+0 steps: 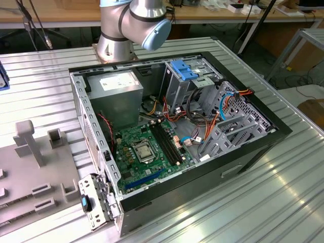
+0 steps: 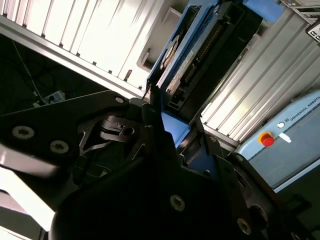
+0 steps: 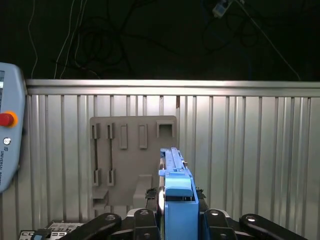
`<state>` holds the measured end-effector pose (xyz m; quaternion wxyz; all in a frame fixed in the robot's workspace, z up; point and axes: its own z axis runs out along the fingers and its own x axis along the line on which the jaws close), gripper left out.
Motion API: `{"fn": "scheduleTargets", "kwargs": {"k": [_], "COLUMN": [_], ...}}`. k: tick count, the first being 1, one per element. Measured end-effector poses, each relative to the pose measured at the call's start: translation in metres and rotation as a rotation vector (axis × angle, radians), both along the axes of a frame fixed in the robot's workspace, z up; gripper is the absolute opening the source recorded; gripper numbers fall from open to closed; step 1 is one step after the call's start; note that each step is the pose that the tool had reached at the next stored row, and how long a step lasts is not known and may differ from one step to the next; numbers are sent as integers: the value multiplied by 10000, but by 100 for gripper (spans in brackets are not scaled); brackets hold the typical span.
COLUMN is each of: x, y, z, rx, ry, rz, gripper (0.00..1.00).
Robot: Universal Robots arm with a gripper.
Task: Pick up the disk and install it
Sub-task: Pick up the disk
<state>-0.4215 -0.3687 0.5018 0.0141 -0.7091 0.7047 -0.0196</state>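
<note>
The disk (image 3: 176, 187) is a flat drive in a blue plastic carrier, seen edge-on in the first wrist view. It stands between the dark fingers (image 3: 145, 220) of my gripper (image 3: 178, 222), which is shut on it. In the second wrist view the disk (image 2: 192, 65) sticks out past the gripper (image 2: 175, 132), its dark face and blue rim showing. It hangs above the ribbed metal table, over a grey fixture plate (image 3: 132, 155). The open computer case (image 1: 172, 126) lies on its side in the exterior view, with a blue-tabbed drive cage (image 1: 185, 71) at its far end.
Inside the case are a grey power-supply box (image 1: 119, 83), a green motherboard (image 1: 147, 149) and loose orange and blue cables (image 1: 223, 109). The robot base (image 1: 121, 30) stands behind the case. The grey fixture plate (image 1: 30, 167) lies at the exterior view's left. A pendant with a red button (image 3: 7, 130) rests on the table.
</note>
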Motion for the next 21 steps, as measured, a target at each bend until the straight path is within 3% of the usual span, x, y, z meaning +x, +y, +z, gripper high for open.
{"fn": "scheduleTargets", "kwargs": {"k": [4, 9, 10, 11, 12, 15, 21], "x": [142, 255, 351, 509, 555, 663, 798], "y": [0, 0, 0, 0, 0, 0, 0], "z": [0, 0, 0, 0, -1, 0, -1], "rx": [-1, -4, -4, -5, -4, -5, -5], "ry": [146, 146, 146, 146, 146, 147, 146], "rz": [0, -2, -2, -2, -2, -2, -2], "gripper": [37, 37, 37, 37, 37, 37, 37]}}
